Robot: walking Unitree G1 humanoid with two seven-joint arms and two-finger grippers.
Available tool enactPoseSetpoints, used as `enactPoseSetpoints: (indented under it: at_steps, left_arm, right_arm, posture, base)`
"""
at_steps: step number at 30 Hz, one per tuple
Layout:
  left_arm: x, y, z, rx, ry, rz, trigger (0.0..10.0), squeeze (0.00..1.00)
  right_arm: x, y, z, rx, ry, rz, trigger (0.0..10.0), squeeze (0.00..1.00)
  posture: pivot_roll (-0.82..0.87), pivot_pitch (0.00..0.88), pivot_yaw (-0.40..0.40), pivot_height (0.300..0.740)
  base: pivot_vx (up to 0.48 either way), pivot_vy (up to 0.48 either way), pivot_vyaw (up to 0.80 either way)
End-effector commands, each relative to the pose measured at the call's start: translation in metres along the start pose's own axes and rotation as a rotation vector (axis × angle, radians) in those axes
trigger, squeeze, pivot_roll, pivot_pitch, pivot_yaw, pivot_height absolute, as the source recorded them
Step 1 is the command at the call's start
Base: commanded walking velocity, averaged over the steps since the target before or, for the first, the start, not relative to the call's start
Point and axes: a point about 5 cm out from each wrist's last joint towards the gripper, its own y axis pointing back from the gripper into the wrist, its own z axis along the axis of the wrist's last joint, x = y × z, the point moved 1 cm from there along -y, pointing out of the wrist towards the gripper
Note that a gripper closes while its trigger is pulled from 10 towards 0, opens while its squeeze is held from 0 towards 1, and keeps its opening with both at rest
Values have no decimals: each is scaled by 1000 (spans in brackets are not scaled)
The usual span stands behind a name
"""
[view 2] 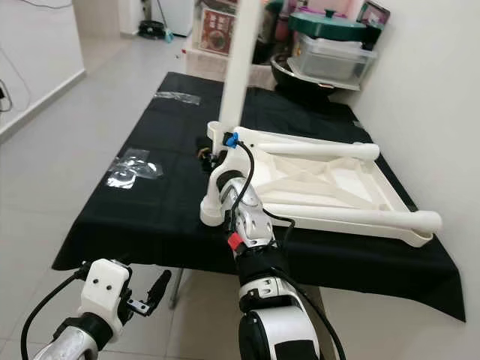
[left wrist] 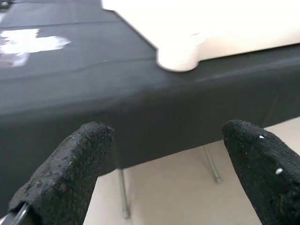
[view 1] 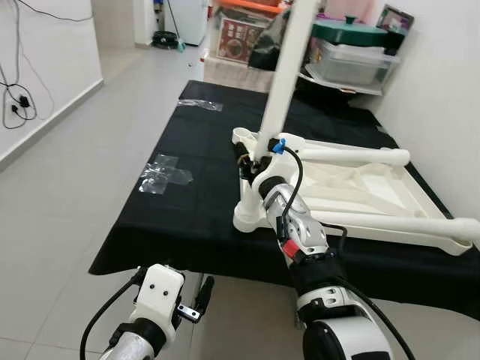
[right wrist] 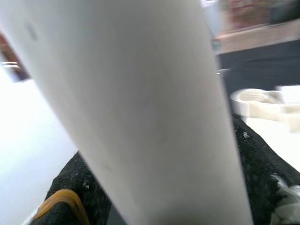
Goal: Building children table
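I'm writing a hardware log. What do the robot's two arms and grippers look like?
Both arms are silver with black cables. The right arm has red and blue connectors; the left gripper sits on a white block. Fingers are black and rough.

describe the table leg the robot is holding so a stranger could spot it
On the black-clothed table lies an upturned white plastic tabletop. At its near left corner the right gripper holds one long white round leg, unlike the two legs lying flat across the tabletop.

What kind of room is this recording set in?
Probably a home room used as a workspace: tiled floor, a black-clothed table bearing an upturned white children's table, and storage boxes with a pot behind.
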Motion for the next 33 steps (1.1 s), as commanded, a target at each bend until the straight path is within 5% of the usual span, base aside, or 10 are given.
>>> enactPoseSetpoints:
  at_steps: [1, 8, 14, 15, 20, 25, 27, 28, 30, 33]
  left_arm:
    - [-3, -1, -2, 7, 1, -12, 10000, 0]
    - [-3, -1, -2, 5, 2, -10, 10000, 0]
    - [-3, 0, -2, 6, 1, -9, 10000, 0]
    - [-3, 0, -2, 7, 1, -7, 10000, 0]
    - [-4, 1, -2, 7, 1, -6, 10000, 0]
    - [-4, 0, -2, 8, 3, -8, 10000, 0]
    - [-4, 0, -2, 7, 4, -10, 10000, 0]
    - [-4, 0, -2, 7, 4, -10, 10000, 0]
    - [-4, 0, -2, 7, 5, -12, 10000, 0]
    - [-3, -1, -2, 6, 5, -12, 10000, 0]
  right_arm:
    - [14, 10, -10, 131, 32, 373, 10000, 0]
    - [5, 27, -4, 280, 166, 693, 10000, 0]
    - [13, 26, -3, 319, 229, 835, 10000, 0]
    - [19, 15, -2, 303, 238, 812, 0, 0]
    - [23, 10, -1, 273, 245, 793, 0, 0]
    - [17, -1, 1, 200, 218, 573, 0, 0]
    - [4, -9, 0, 157, 183, 327, 0, 0]
    - [4, -9, 0, 157, 183, 327, 0, 0]
    - [-26, -6, -2, 95, 177, -104, 0, 0]
    - [-37, -2, -2, 73, 184, -249, 0, 0]
  posture:
    - [138, 36, -166, 740]
    - [138, 37, -169, 740]
    - [148, 41, -172, 740]
    - [151, 43, -174, 740]
    - [153, 43, -174, 740]
    - [144, 42, -172, 740]
    - [143, 41, -173, 740]
    - [143, 41, -173, 740]
    - [139, 38, -169, 740]
    - [137, 39, -168, 740]
  base:
    - [0, 0, 0]
    - [0, 0, 0]
    - [0, 0, 0]
    - [0, 0, 0]
    - [0, 0, 0]
    - [0, 0, 0]
    - [0, 0, 0]
    - [0, 0, 0]
    - [0, 0, 0]
    - [0, 0, 0]
